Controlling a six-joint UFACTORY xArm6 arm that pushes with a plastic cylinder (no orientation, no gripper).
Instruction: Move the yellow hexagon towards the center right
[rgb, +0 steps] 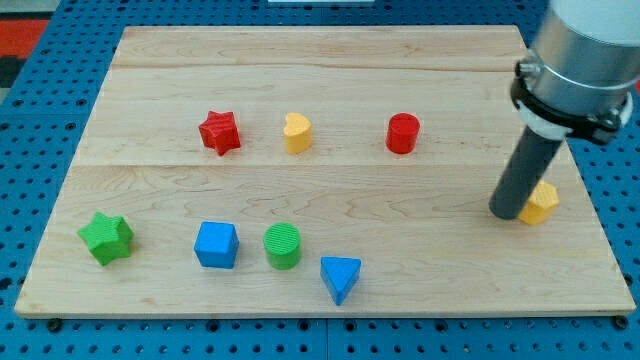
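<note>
Where our rod meets the wooden board (330, 190), my tip (507, 213) touches the left side of the yellow hexagon (541, 203), at the view's centre right. We carry no claw, only this rod. A red cylinder (403, 133) stands well apart, up-left.
</note>
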